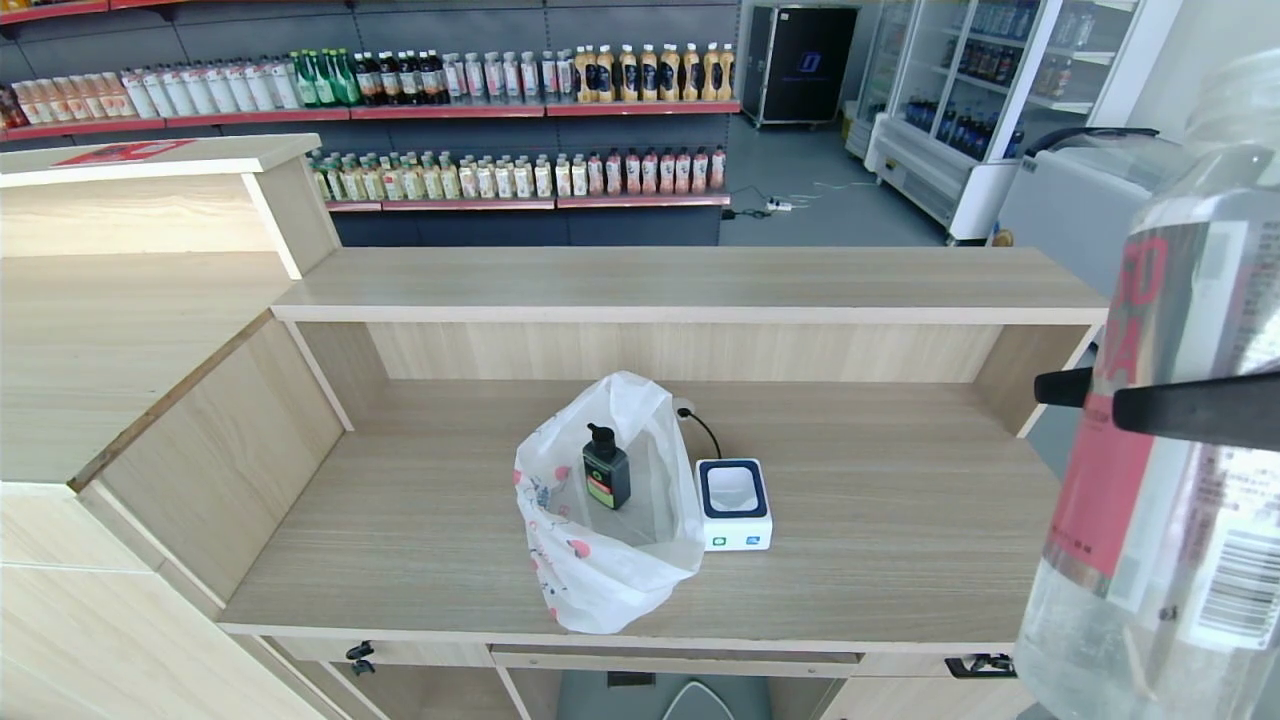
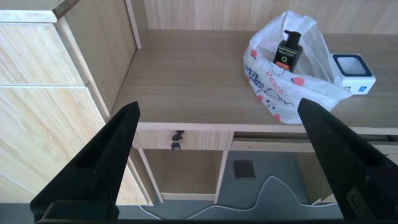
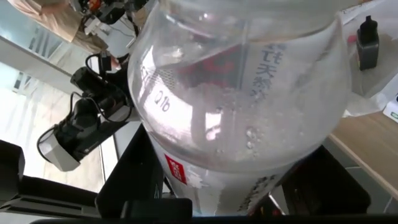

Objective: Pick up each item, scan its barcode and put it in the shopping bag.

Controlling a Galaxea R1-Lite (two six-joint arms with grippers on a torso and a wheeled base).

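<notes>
A large clear bottle with a red label and a barcode hangs close to the head camera at the far right, above the counter's right end. My right gripper is shut on the clear bottle, one black finger crossing its front. A white printed shopping bag stands open mid-counter with a black pump bottle upright inside. Touching the bag's right side is the white barcode scanner. My left gripper is open and holds nothing, in front of and above the counter edge, left of the bag.
The wooden counter has a raised ledge behind and a slanted side wall on the left. The scanner's cable runs to the back. Under the front edge is a drawer with a key. Drink shelves and fridges stand far behind.
</notes>
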